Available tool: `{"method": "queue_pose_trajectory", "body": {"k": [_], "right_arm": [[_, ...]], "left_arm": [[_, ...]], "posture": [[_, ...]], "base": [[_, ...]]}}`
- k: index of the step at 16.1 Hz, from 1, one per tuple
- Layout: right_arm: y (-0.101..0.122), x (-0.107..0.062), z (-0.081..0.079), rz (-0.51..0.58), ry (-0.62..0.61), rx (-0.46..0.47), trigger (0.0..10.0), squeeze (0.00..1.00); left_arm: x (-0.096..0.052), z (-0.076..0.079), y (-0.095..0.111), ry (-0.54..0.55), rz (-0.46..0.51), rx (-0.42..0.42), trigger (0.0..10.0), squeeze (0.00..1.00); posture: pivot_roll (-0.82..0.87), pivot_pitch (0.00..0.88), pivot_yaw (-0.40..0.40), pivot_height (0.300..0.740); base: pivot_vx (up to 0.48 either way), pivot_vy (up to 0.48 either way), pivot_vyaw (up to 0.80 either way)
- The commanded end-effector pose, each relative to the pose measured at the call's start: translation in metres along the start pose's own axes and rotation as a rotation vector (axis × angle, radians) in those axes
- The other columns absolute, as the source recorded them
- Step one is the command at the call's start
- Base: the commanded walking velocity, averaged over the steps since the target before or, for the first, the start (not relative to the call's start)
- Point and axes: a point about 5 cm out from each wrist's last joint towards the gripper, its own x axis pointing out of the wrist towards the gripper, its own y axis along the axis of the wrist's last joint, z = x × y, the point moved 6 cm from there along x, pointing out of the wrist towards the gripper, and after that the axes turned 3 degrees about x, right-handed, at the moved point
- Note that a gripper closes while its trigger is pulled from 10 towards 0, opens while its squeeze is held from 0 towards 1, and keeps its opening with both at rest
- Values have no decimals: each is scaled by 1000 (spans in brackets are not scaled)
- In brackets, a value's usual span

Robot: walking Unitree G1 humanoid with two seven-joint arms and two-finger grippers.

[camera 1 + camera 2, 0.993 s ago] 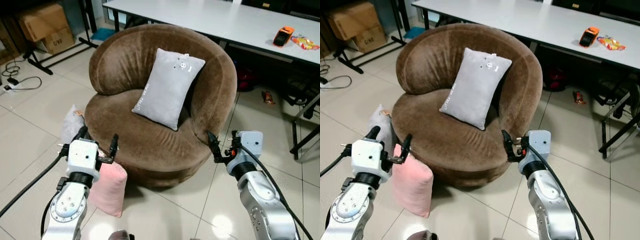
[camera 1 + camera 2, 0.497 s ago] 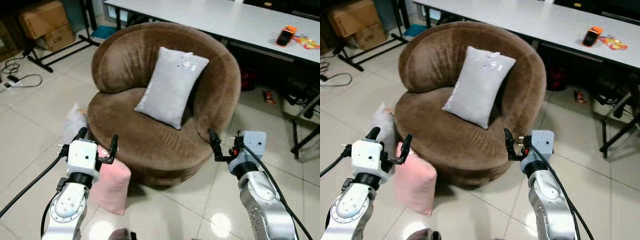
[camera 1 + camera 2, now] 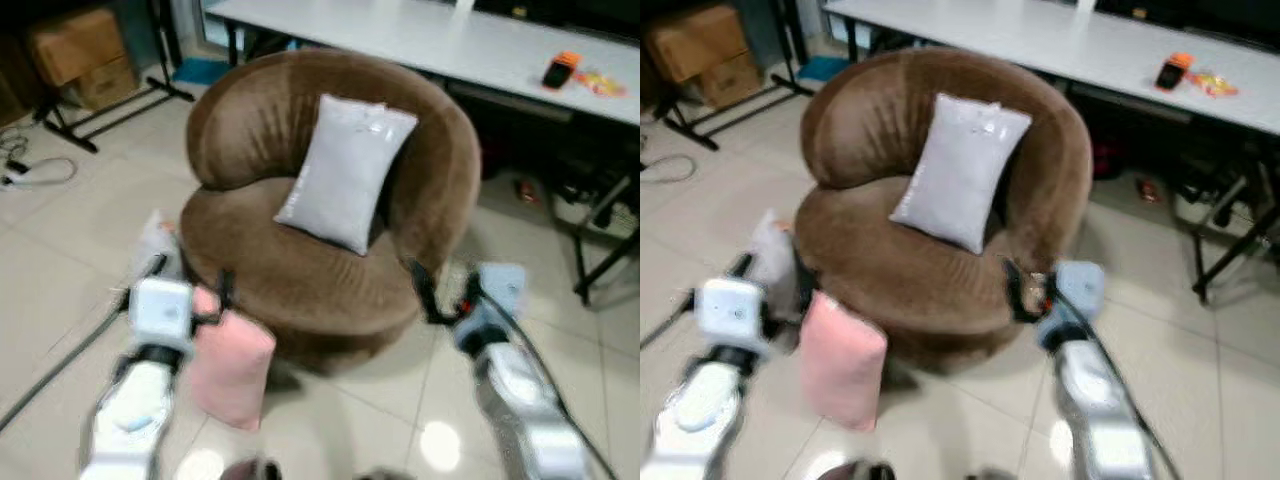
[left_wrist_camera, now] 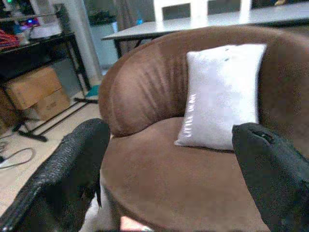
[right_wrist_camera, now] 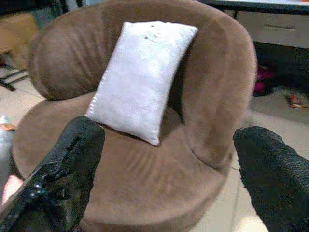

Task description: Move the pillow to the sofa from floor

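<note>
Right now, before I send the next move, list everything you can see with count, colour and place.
Sofa: 1, brown, round, centre of view.
Grey pillow: 1, propped against the sofa back.
Pink pillow: 1, on the floor at the sofa's front left.
Pale pillow: 1, greyish white, on the floor left of the sofa.
Table: 1, white, behind the sofa.
Orange object: 1, on the table, right end.
Cardboard boxes: brown, far left.
Left gripper: open, beside the pink pillow.
Right gripper: open, by the sofa's front right.

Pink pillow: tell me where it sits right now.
The pink pillow stands on the tiled floor against the brown sofa's front-left base, just beside the open left gripper.
</note>
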Motion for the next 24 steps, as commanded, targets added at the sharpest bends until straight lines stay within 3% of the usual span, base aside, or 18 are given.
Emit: {"method": "queue_pose_trajectory", "body": {"k": [1, 7, 11, 12, 16, 20, 21, 22, 23, 24], "right_arm": [[1, 1, -3, -1, 8, 17, 10000, 1000], [0, 1, -7, -9, 24, 21, 10000, 1000], [0, 3, -10, -13, 35, 35, 10000, 1000], [4, 4, -17, -7, 78, 6, 10000, 1000], [3, 3, -21, -9, 90, 6, 10000, 1000], [0, 5, -9, -17, 8, 13, 10000, 1000], [0, 5, -9, -19, 5, 9, 10000, 890], [0, 5, -9, -19, 5, 9, 10000, 890], [0, 5, -10, -15, 15, -3, 10000, 533], [0, 4, -12, -17, 24, -11, 10000, 537]], "left_arm": [[0, -5, 4, 5, 9, 18, 10000, 533], [1, -5, 5, 8, 10, 16, 10000, 533], [4, -2, 10, 5, 32, 16, 10000, 525], [5, -2, 10, 0, 21, 14, 10000, 529], [3, 0, 13, -28, 37, -13, 10000, 541], [5, -2, 14, -23, 41, -18, 10000, 545], [5, -2, 14, -22, 41, -19, 10000, 549], [5, -2, 14, -22, 41, -19, 10000, 549], [4, -3, 13, -24, 38, -19, 10000, 545], [4, -4, 13, -24, 37, -16, 10000, 549]], "posture": [[38, 76, -47, 740], [36, 81, -52, 740], [34, 89, -61, 740], [30, 104, -64, 740], [31, 105, -58, 740], [31, 88, -61, 740], [32, 88, -58, 740], [32, 88, -58, 740], [37, 83, -57, 740], [40, 80, -60, 740]], "base": [[0, 390, 0], [0, 387, 0], [0, 0, 0], [0, 0, 0], [65, 0, 767], [315, 0, 197], [337, 0, 0], [337, 0, 0], [337, 0, 0], [341, 0, 0]]}}
